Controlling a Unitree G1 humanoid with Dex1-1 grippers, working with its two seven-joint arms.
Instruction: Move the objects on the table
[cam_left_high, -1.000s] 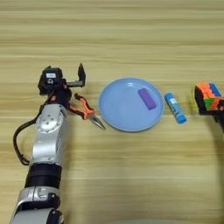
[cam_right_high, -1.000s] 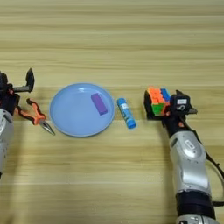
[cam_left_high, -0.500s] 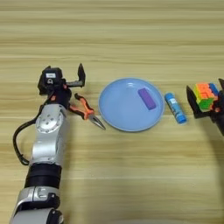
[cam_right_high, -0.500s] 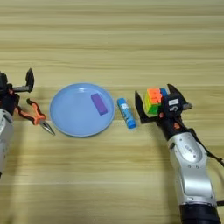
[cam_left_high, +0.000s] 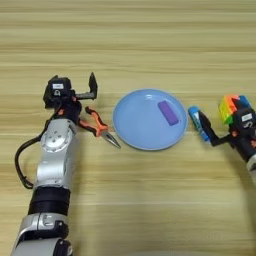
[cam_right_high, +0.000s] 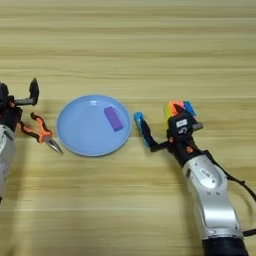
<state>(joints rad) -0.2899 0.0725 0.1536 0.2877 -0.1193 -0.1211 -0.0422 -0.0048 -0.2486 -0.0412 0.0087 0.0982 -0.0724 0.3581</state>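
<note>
On the wooden worktop (cam_right_high: 150, 45), the round light-blue plate (cam_right_high: 82, 135) lies near the middle with the purple block (cam_right_high: 113, 118) resting inside it toward its right rim, and the blue glue stick (cam_right_high: 140, 127) lies just beside that rim. The right hand (cam_right_high: 167, 131), toward the worktop's right side, has its fingers spread apart, one black finger (cam_right_high: 148, 137) lying against the glue stick and the multicoloured puzzle cube (cam_right_high: 176, 109) sitting at its other finger. Toward the left edge, the left hand (cam_left_high: 80, 92) hangs with its fingers apart just above the orange-and-black pliers (cam_left_high: 97, 127), which lie on the worktop left of the plate.
</note>
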